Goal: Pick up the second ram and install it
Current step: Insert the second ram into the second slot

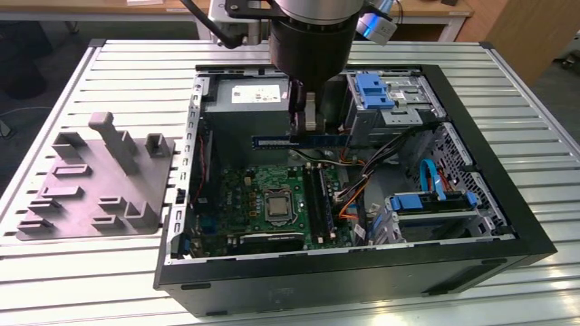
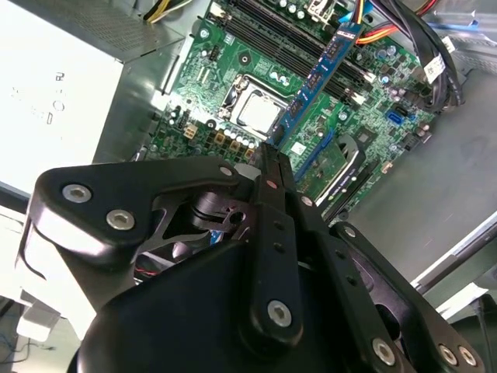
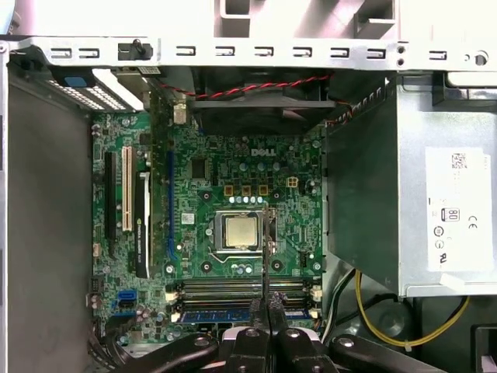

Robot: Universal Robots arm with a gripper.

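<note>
the hand (image 1: pixel 305 130) is clenched on the second ram (image 1: pixel 272 141), pinching its top edge near the middle. the second ram hangs in the air inside the open computer case (image 1: pixel 363 268), above the green board (image 1: pixel 244 197) and not touching it. in the second wrist view the second ram (image 2: pixel 322 74) is a long blue strip sticking out past the hand (image 2: pixel 270 159). it lies crossways to the long slots (image 3: pixel 225 289) on the board, so it is not in a slot yet. the case sits on a ribbed metal worktop (image 1: pixel 136 285).

i think the second ram is very light, thin and stiff. it will not bend much, but it could snap or get scratched. the little parts on its flat sides are likely easy to hurt. the best place to hold it is the top edge, in the middle, so it hangs level. its sides seem smooth, so a loose pinch could let it tip.
</note>
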